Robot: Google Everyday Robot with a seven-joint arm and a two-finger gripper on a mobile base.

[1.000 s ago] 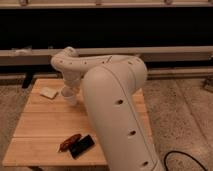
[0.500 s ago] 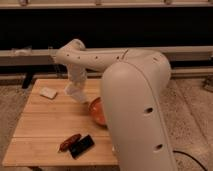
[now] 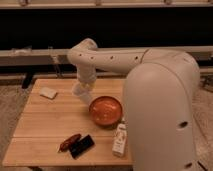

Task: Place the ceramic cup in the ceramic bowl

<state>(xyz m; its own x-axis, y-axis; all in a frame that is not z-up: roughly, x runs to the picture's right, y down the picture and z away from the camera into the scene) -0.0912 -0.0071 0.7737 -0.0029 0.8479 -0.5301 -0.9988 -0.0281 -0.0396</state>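
Note:
The ceramic bowl [image 3: 106, 110], reddish-orange inside with a darker rim, sits right of centre on the wooden table [image 3: 45, 120]. My gripper [image 3: 81, 91] hangs from the white arm just left of the bowl and a little behind it. It is shut on the small white ceramic cup [image 3: 79, 93], which it holds well above the tabletop. The cup is beside the bowl, not over it. The fingers themselves are mostly hidden by the wrist and the cup.
A flat whitish block [image 3: 48, 93] lies at the table's back left. A small white bottle [image 3: 119, 140] stands near the front edge below the bowl. A black flat object [image 3: 81, 146] and a reddish-brown item [image 3: 69, 142] lie at the front. My arm's bulky white body [image 3: 160, 115] covers the table's right side.
The gripper has moved to the right with the cup, closer to the bowl. The arm's body has swung right, uncovering the bowl and the bottle.

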